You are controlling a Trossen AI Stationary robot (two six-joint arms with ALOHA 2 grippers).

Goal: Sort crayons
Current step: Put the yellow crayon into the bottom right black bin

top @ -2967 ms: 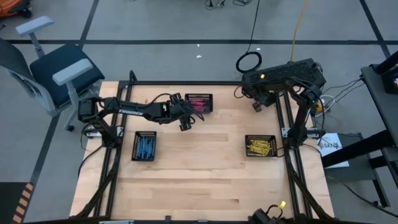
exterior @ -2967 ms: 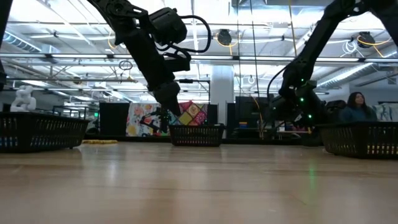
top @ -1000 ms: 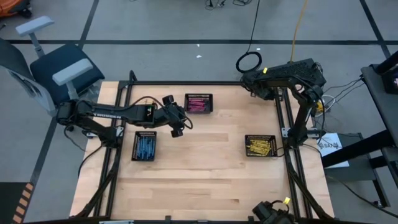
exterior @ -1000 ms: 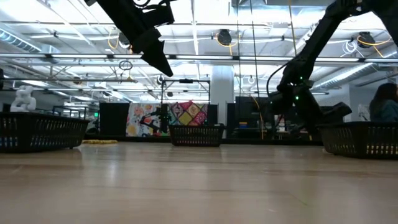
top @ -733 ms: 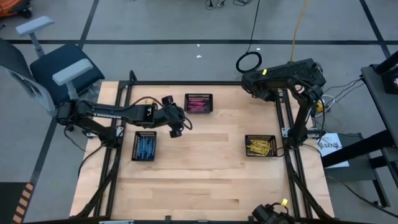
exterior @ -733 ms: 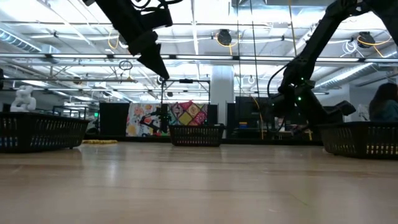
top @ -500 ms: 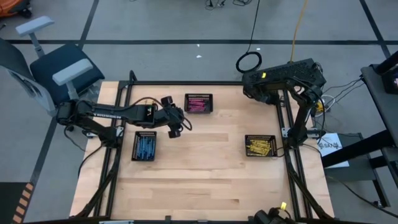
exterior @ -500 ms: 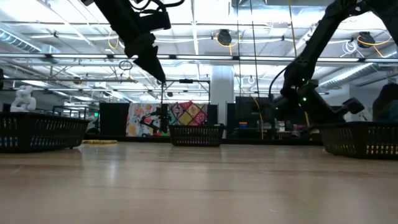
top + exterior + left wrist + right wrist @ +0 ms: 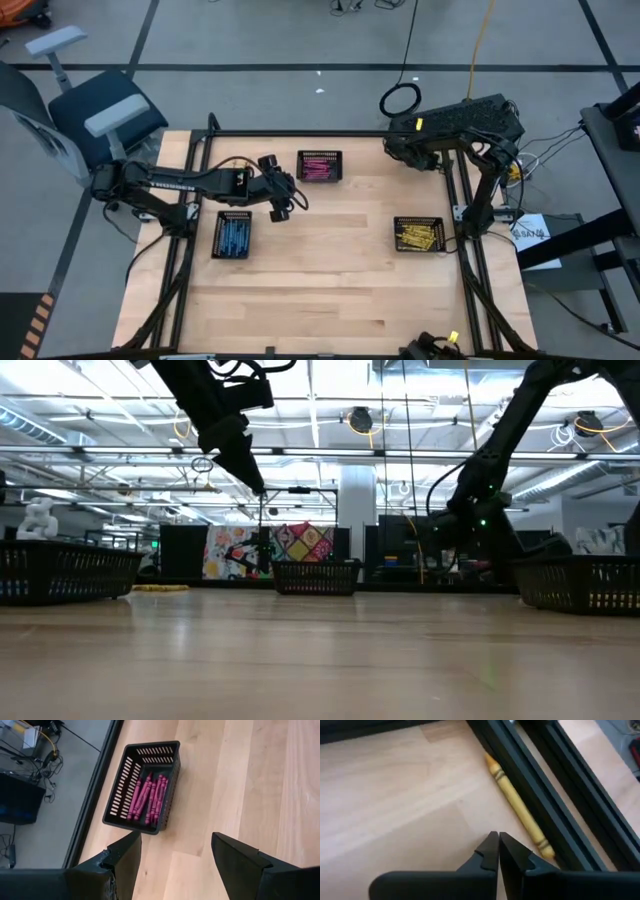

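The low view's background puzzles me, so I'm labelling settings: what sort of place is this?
Probably a large robotics lab or workshop: open ceiling with strip lights, a wooden table in a black frame, and an office chair on a grey floor.

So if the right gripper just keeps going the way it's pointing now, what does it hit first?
Probably bare wooden tabletop. The shut right gripper points just beside the loose yellow wax crayon that lies along the black metal frame rail; the crayon is likely next, though depth is unclear.

left arm: stretched across the far-left part, raised | left tool [image 9: 172, 857]: fingers wide apart, nothing between | right arm: folded at far-right corner | right tool [image 9: 498, 845]: fingers closed together, empty, low
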